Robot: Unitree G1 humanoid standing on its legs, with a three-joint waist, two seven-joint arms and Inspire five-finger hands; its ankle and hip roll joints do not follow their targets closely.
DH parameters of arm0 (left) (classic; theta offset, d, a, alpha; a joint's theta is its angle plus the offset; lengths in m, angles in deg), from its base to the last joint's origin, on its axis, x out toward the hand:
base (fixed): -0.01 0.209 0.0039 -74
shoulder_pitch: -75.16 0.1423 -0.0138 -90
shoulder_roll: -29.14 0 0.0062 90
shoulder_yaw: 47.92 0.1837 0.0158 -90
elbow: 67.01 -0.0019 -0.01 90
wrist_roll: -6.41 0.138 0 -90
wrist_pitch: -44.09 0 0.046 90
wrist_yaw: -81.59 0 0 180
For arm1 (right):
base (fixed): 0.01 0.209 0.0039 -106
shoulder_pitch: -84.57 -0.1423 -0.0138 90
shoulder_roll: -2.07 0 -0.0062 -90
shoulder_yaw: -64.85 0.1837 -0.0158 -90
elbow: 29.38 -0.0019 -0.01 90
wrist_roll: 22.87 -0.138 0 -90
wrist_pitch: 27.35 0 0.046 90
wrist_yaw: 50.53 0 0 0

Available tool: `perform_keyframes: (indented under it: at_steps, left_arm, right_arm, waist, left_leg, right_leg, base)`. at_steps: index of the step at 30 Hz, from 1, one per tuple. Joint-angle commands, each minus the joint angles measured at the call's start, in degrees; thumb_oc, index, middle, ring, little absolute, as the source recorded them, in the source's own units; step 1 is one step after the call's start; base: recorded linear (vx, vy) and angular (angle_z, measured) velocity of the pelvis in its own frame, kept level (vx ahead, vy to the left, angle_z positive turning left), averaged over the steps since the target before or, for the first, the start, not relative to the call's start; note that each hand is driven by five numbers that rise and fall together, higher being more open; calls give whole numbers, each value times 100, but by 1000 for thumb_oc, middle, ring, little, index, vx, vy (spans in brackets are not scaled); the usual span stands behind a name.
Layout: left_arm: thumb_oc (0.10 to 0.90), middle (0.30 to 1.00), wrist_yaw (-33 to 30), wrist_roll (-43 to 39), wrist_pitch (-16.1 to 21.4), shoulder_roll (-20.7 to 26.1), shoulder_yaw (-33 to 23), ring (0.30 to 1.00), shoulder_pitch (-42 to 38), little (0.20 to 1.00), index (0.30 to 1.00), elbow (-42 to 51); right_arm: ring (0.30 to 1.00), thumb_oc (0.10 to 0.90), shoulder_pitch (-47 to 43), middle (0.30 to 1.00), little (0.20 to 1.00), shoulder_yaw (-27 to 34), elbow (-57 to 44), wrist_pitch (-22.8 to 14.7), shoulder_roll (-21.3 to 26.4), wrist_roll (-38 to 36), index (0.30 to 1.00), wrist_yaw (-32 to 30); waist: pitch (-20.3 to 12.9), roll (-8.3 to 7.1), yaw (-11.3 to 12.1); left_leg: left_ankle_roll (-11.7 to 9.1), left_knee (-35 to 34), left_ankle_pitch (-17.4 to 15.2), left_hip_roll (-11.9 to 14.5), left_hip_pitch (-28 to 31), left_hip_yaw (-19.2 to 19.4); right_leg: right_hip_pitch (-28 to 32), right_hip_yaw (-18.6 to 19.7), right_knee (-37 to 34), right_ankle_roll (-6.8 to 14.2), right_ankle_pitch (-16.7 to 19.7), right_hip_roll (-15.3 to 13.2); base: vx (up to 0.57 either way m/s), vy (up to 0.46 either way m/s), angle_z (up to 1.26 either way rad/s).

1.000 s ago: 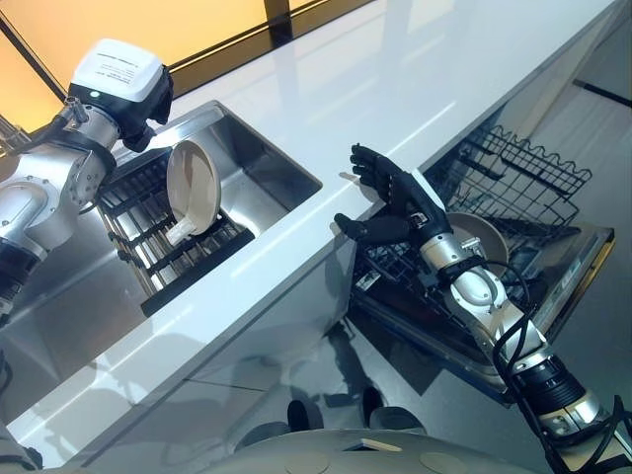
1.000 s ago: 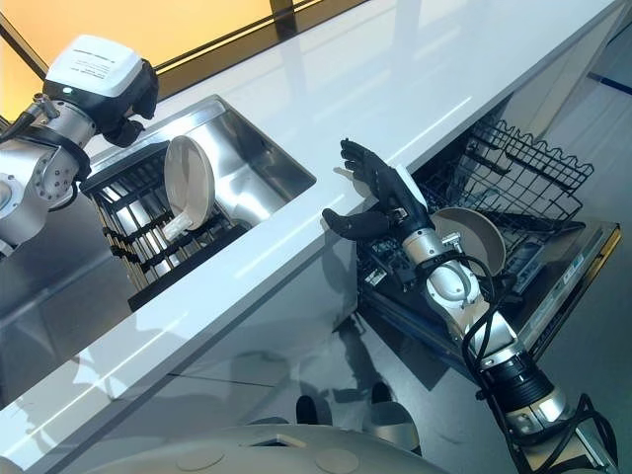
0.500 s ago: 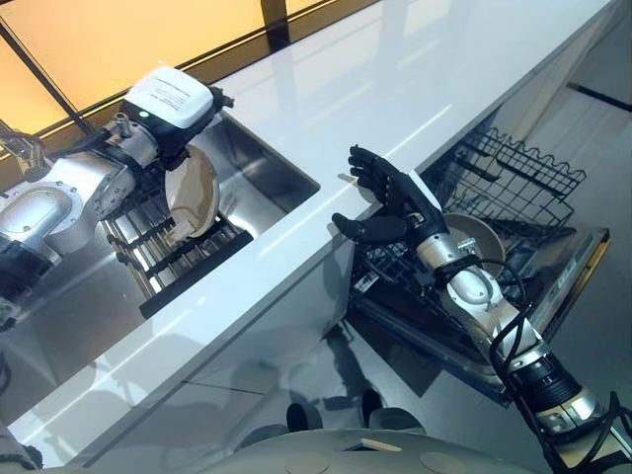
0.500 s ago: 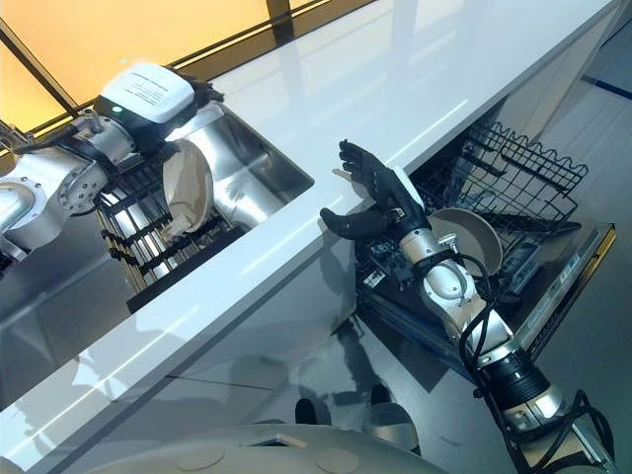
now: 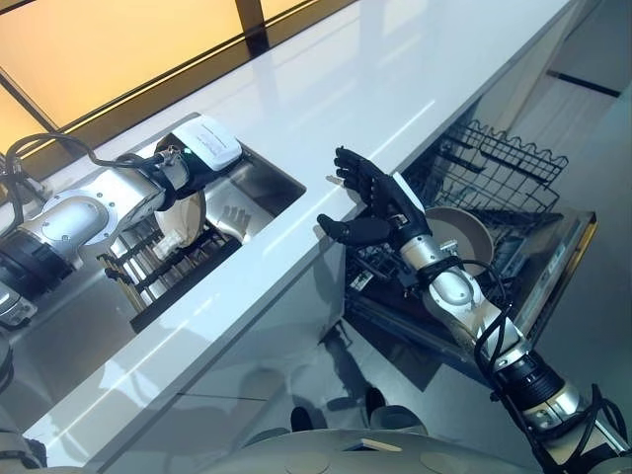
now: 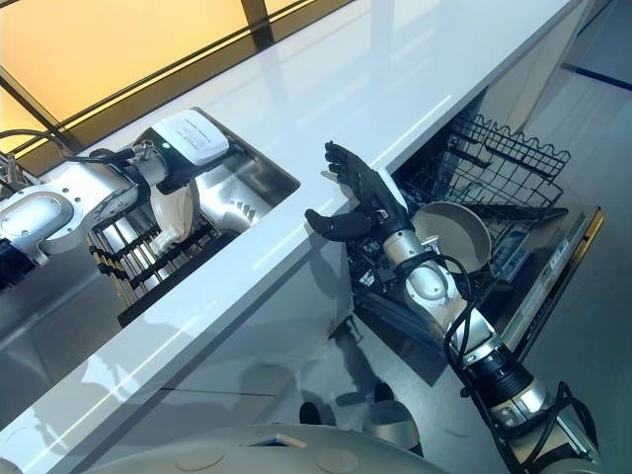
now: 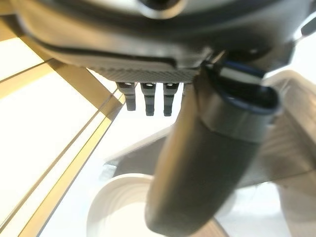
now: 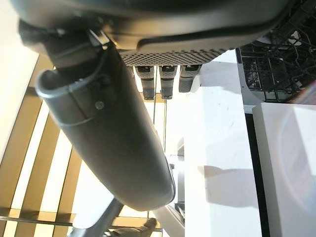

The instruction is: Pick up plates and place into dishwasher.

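Note:
A cream plate (image 5: 188,219) stands on edge in the dark dish rack (image 5: 170,272) inside the steel sink (image 5: 262,193). My left hand (image 5: 168,186) reaches down onto the plate's top edge, with the wrist covering part of it. In the left wrist view the fingers (image 7: 147,101) are straight and the thumb (image 7: 197,173) lies over the plate (image 7: 118,207); I cannot tell whether it touches. My right hand (image 5: 373,196) hovers open at the counter's front edge, above the open dishwasher, holding nothing. A round cream dish (image 5: 462,233) sits in the dishwasher's rack.
The long white counter (image 5: 395,89) runs between sink and dishwasher. The black wire rack (image 5: 513,170) is pulled out over the open dishwasher door (image 5: 558,281). A window frame (image 5: 148,74) runs behind the sink.
My left arm has swung down into the sink, and its hand now covers the plate's upper part. The right hand has barely moved. The camera has shifted slightly.

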Motion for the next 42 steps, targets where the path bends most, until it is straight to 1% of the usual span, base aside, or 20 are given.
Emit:
perform_keyframes:
  at_steps: [1,2,5,11,12,14,15,17,20,21,22,23,24,30,32,36,40,42]
  left_arm:
    - [800,900,-13,451,-233,44,-206,900,-1243,900,900,-880]
    - [800,900,72,542,-174,10,-197,900,-1233,900,900,-1038]
    - [800,900,250,484,-169,16,-130,900,-1251,900,900,-1271]
    - [800,900,760,343,25,-33,-132,900,-1133,900,900,-1538]
    - [800,900,814,425,7,-47,-111,900,-1122,900,900,-1507]
    - [800,900,1033,328,-80,-92,-66,900,-1120,900,900,-1510]
    - [800,900,1037,327,-81,-92,-63,900,-1124,900,900,-1508]
    - [800,900,1450,264,-178,-195,-124,900,-1019,900,900,-1549]
    - [800,900,1758,130,-309,-261,-191,900,-884,900,900,-1603]
    - [764,869,1782,120,-309,-278,-232,869,-824,864,869,-1633]
    - [471,618,1774,79,-296,-280,-265,618,-769,571,618,-1650]
    - [355,519,1760,12,-282,-282,-285,519,-730,455,519,-1659]
    - [100,300,1736,32,-285,-298,-315,300,-682,200,300,-1646]
    - [100,300,1629,49,-318,-351,-461,300,-479,200,300,-1610]
    - [100,300,1558,198,-286,-346,-512,300,-449,200,300,-1608]
    - [100,300,1663,327,-339,-296,-535,300,-469,200,300,-1614]
    - [100,300,1698,448,-422,-201,-525,300,-501,200,300,-1640]
    - [100,300,1770,612,-599,-143,-529,300,-519,200,300,-1623]
  right_arm:
    - [900,800,471,900,900,-212,-80,174,301,-109,900,-20]
    - [900,800,504,900,900,-164,-107,201,333,-106,900,18]
    - [900,800,589,900,900,-99,-133,164,401,-76,900,96]
    - [900,800,666,900,900,29,-203,205,449,-34,900,162]
    - [900,800,658,900,900,37,-202,202,442,-30,900,159]
    - [900,800,597,900,900,39,-219,231,467,-73,900,136]
    - [900,800,597,900,900,40,-219,231,466,-74,900,136]
    - [900,800,523,900,900,30,-228,280,437,-66,900,98]
    - [900,800,463,900,900,41,-207,329,385,-40,900,60]
    - [900,800,457,900,900,47,-215,345,376,-36,900,41]
    - [900,800,459,900,900,51,-212,351,368,-24,900,29]
    - [900,800,467,900,900,63,-203,349,359,-15,900,32]
    - [900,800,470,900,900,72,-203,355,351,-10,900,31]
    - [900,800,509,900,900,89,-217,384,341,16,900,60]
    - [900,800,532,900,900,86,-163,342,338,16,900,98]
    - [900,800,573,900,900,64,-110,315,318,54,900,128]
    - [900,800,598,900,900,76,-116,303,333,56,900,137]
    - [900,800,615,900,900,67,-143,314,324,75,900,133]
  waist:
    - [29,122,-142]
    - [58,135,-175]
    - [132,164,-229]
    - [242,185,-261]
    - [264,180,-261]
    - [301,171,-256]
    - [302,170,-255]
    - [348,156,-228]
    - [380,147,-196]
    - [387,144,-185]
    - [389,145,-176]
    - [390,141,-166]
    - [390,137,-158]
    - [374,113,-125]
    - [347,101,-108]
    - [290,93,-83]
    - [263,79,-55]
    - [235,64,-28]
  left_leg:
    - [114,98,-383,-536,-190,79]
    - [119,107,-383,-537,-199,107]
    - [121,159,-395,-538,-246,146]
    - [137,229,-413,-541,-308,146]
    - [134,245,-412,-541,-328,141]
    - [138,255,-413,-542,-344,123]
    - [138,256,-413,-542,-344,123]
    - [137,283,-411,-545,-377,93]
    - [136,305,-407,-548,-405,59]
    - [138,311,-408,-548,-408,54]
    - [138,319,-411,-545,-412,52]
    - [137,328,-414,-543,-414,51]
    - [139,332,-414,-543,-416,47]
    - [137,341,-413,-541,-408,29]
    - [138,322,-410,-544,-391,17]
    - [137,312,-406,-544,-372,4]
    - [130,317,-404,-543,-365,-16]
    - [124,317,-404,-540,-357,-32]
  right_leg:
    - [-366,10,439,474,-134,55]
    - [-384,35,450,477,-132,58]
    - [-426,78,468,480,-129,71]
    - [-464,115,490,466,-147,96]
    - [-469,115,486,462,-142,95]
    - [-473,116,488,457,-148,106]
    - [-473,116,488,457,-148,106]
    - [-482,95,486,447,-147,111]
    - [-480,76,474,442,-145,111]
    - [-475,68,468,438,-146,111]
    - [-467,56,463,439,-149,107]
    - [-459,44,461,442,-152,102]
    - [-452,38,453,439,-150,100]
    - [-412,14,433,429,-153,109]
    - [-379,1,403,428,-152,113]
    - [-346,-29,369,422,-144,109]
    - [-307,-55,338,414,-140,107]
    - [-269,-74,306,407,-144,106]
  base:
    - [46,10,-11]
    - [45,11,-11]
    - [23,10,-14]
    - [11,5,-10]
    - [-2,-3,-4]
    - [-3,-2,-2]
    - [-7,-2,-3]
    - [-19,1,-5]
    - [-17,-2,-3]
    - [0,0,0]
    - [0,0,0]
    - [0,0,0]
    - [0,0,0]
    - [0,0,0]
    - [0,0,0]
    - [0,0,0]
    - [-9,-1,1]
    - [-53,-4,4]
